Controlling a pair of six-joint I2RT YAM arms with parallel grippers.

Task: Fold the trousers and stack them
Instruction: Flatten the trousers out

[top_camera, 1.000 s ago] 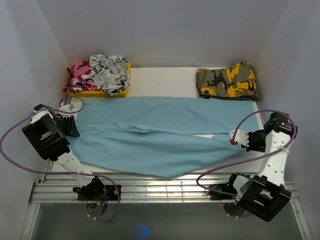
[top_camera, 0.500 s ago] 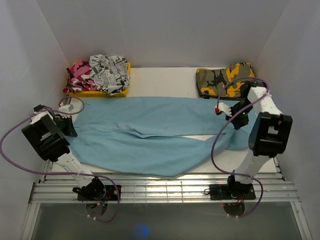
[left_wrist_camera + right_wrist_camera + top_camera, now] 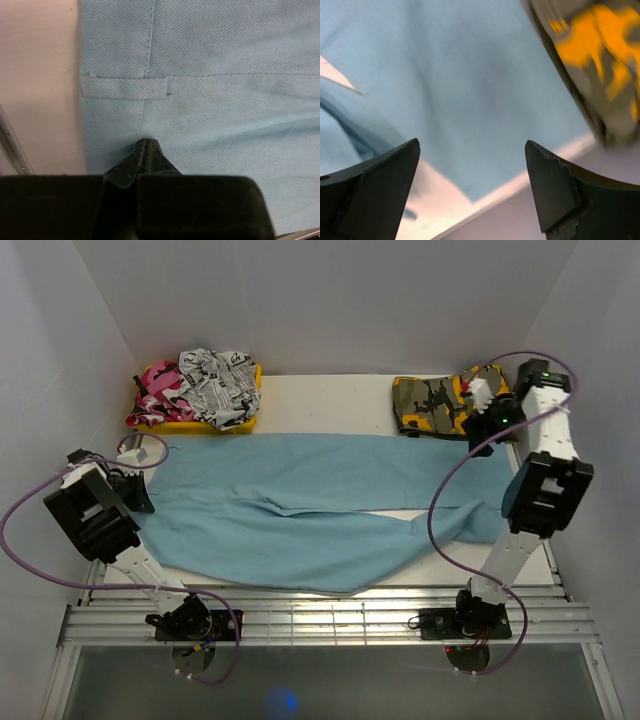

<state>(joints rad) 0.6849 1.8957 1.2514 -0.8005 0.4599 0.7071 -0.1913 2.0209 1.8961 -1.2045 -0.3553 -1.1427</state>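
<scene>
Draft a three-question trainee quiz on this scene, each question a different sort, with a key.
1. True or false: the left jaws are shut on the trousers.
2. Multiple choice: the right jaws are A) open and empty, B) shut on the trousers, C) hidden in every view.
3. Fill in: the pink garment lies on a ___ tray.
Key: 1 true; 2 A; 3 yellow.

I can read no text anywhere; the print on the black-and-white cloth (image 3: 222,380), upper left, is too small.
</scene>
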